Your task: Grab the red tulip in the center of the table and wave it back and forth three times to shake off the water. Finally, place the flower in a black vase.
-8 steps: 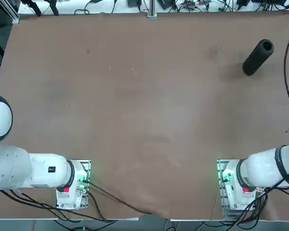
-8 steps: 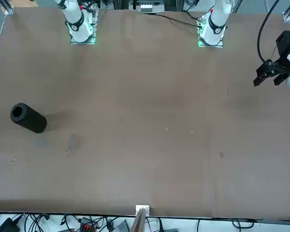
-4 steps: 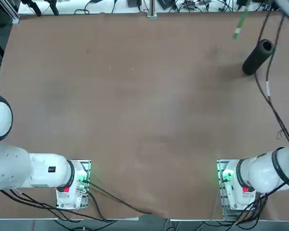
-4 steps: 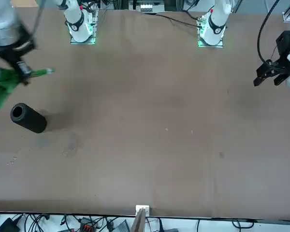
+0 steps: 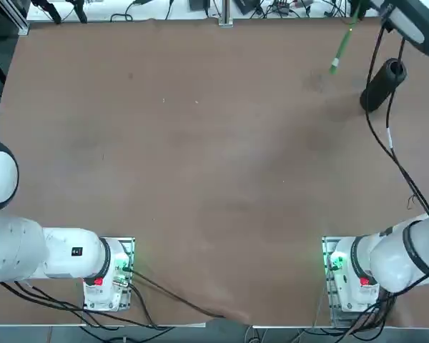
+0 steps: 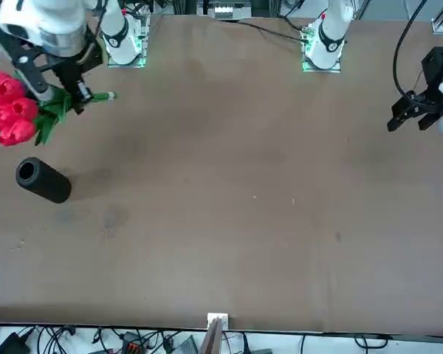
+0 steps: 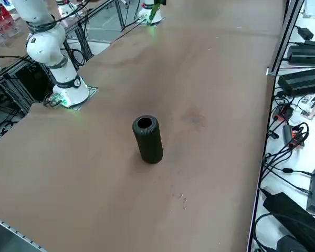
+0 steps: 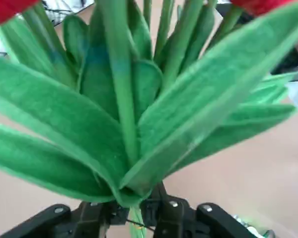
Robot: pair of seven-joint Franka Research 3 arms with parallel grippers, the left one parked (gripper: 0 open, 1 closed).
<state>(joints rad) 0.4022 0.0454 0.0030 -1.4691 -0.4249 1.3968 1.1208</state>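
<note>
Currently, the right gripper (image 8: pixel 136 210) pinches the red tulip (image 6: pixel 13 110) by its stem, between one and two o'clock on the table (image 5: pixel 214 164) seen from overhead, pale tip toward seven; the black vase (image 7: pixel 148 140) stands upright at two.

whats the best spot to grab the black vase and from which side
Take the vase around its middle, coming down from above with the claw's fingers on opposite sides. It looks to stand upright, a plain tube with nothing against its wall, so either pair of sides should do. Keep off the open mouth. The right claw is shut on the tulip, though.
</note>
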